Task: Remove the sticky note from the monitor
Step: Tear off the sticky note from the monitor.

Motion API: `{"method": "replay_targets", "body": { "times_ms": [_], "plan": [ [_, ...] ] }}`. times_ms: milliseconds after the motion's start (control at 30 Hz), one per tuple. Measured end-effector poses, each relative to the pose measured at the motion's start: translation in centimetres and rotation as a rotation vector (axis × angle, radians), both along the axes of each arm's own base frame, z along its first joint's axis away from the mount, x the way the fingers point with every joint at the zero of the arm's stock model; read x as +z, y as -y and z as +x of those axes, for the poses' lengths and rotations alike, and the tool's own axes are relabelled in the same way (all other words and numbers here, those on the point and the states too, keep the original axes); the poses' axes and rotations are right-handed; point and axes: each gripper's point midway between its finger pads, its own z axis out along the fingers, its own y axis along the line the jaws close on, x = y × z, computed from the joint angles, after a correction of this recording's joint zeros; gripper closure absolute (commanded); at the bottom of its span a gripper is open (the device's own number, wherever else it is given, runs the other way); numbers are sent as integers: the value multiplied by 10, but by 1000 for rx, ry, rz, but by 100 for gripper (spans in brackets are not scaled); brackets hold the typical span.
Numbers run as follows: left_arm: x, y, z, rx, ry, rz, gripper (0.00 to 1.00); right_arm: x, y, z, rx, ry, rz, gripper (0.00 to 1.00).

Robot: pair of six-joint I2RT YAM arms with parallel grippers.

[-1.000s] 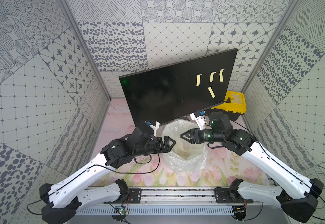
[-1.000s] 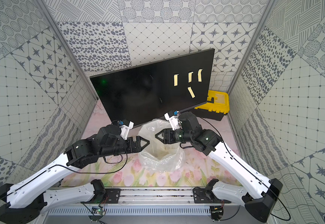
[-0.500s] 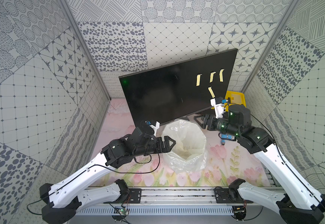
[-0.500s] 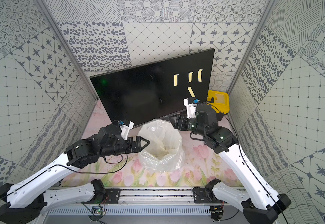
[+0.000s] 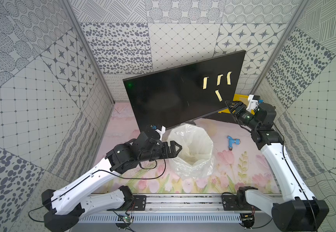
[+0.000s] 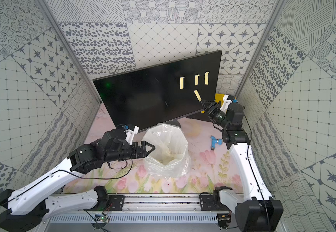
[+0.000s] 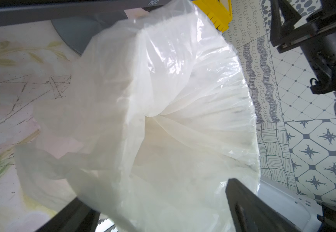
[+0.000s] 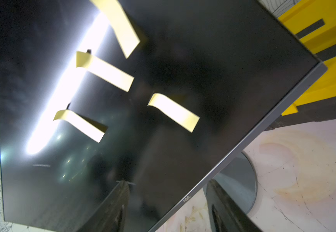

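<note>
While my left gripper (image 5: 176, 149) hangs with its jaws spread wide at the rim of the clear plastic bag (image 5: 192, 140), it grips nothing; I cannot tell whether it touches the plastic. Off to my right a small blue fitting (image 5: 232, 142) lies on the flowered mat (image 5: 241, 166). Farther back, my right gripper (image 5: 229, 104) is raised before the monitor (image 5: 169, 100) with its jaws apart and empty, just beside the lower right of the screen. Four yellow sticky notes are stuck on the monitor, three in a row and one below. The lowest sticky note (image 5: 218, 95) is the one nearest my fingertips, though apart from them. Behind the screen's corner sits a yellow toolbox (image 5: 237, 97).
</note>
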Motion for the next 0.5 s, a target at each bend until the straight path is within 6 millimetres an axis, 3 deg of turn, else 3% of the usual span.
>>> {"method": "replay_targets", "body": {
  "times_ms": [133, 500],
  "plan": [
    [-1, 0, 0, 0, -1, 1, 1, -12, 8, 17, -17, -16, 79, 36],
    [-3, 2, 2, 0, -7, 9, 1, -20, 5, 52, 1, -2, 199, 41]
  ]
}}
